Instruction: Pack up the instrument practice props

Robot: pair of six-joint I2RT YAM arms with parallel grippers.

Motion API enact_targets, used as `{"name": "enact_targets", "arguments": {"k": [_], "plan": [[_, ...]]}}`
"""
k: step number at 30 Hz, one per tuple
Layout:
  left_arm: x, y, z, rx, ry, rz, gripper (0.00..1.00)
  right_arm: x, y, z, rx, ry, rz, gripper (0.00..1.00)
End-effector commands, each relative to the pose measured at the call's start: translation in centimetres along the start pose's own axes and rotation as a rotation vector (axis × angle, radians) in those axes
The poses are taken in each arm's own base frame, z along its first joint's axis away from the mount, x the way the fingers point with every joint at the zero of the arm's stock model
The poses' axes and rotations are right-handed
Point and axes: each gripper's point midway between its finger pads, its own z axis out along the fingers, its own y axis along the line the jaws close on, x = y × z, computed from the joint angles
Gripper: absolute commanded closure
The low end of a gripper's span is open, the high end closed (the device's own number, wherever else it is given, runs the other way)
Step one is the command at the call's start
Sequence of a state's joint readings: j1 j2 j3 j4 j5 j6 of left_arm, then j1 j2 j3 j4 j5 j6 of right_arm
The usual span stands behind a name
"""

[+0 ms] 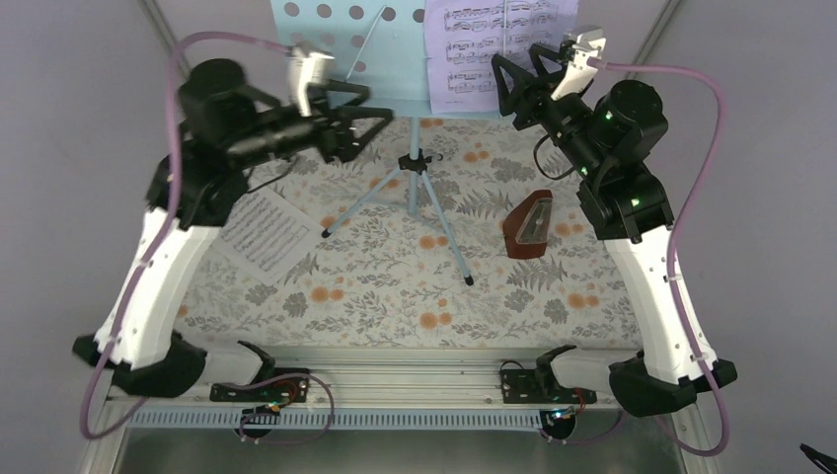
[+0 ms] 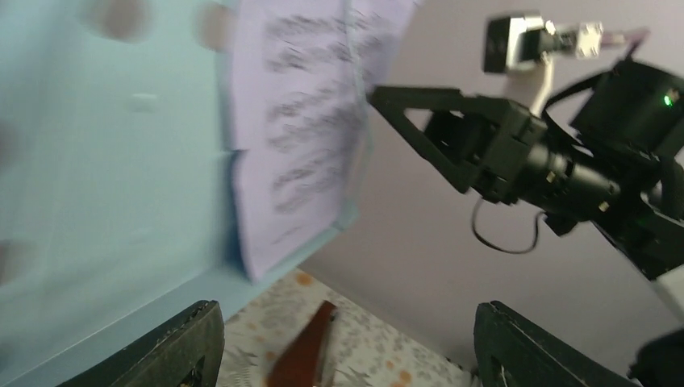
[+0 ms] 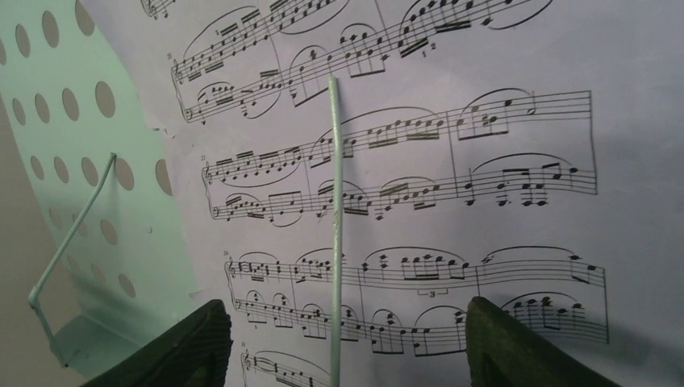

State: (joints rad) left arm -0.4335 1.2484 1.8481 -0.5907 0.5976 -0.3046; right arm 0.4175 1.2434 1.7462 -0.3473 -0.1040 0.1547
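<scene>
One light-blue music stand stands at twelve o'clock on the table, with one sheet-music page on its plate. A second page lies flat at nine o'clock, so that's two pages. One brown metronome sits at three o'clock. Now the left end effector: jaws apart, nothing between. The right end effector has its jaws apart too, facing the stand's page.
</scene>
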Motion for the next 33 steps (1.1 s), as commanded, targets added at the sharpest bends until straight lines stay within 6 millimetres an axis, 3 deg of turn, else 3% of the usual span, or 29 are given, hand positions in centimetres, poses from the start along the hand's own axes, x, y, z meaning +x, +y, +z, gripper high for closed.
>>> {"name": "enact_targets", "arguments": {"k": [1,5,9,13,20,27,33], "plan": [[1.1,-2.2,3.5,0.030,0.093,0.045,0.23,-0.1,-0.1,0.1,-0.028,0.018,0.028,0.35],[1.7,-2.7,6.0,0.067,0.101,0.000,0.20,0.1,-0.1,0.0,-0.039,0.017,0.039,0.36],[3.0,-0.7,8.7,-0.020,0.112,-0.046,0.15,-0.3,0.0,-0.2,-0.052,0.002,0.047,0.36],[3.3,1.9,10.0,-0.131,0.089,-0.067,0.13,-0.6,0.4,-0.1,-0.080,-0.009,0.054,0.36],[4.2,3.4,12.2,-0.159,0.084,-0.108,0.13,-0.2,0.9,0.5,-0.119,0.000,0.065,0.37],[4.7,3.3,13.9,-0.103,0.077,-0.136,0.14,0.1,1.4,0.9,-0.151,0.003,0.073,0.39],[5.0,2.5,15.7,-0.008,0.080,-0.148,0.22,0.1,1.4,0.9,-0.157,-0.001,0.076,0.41]]}}
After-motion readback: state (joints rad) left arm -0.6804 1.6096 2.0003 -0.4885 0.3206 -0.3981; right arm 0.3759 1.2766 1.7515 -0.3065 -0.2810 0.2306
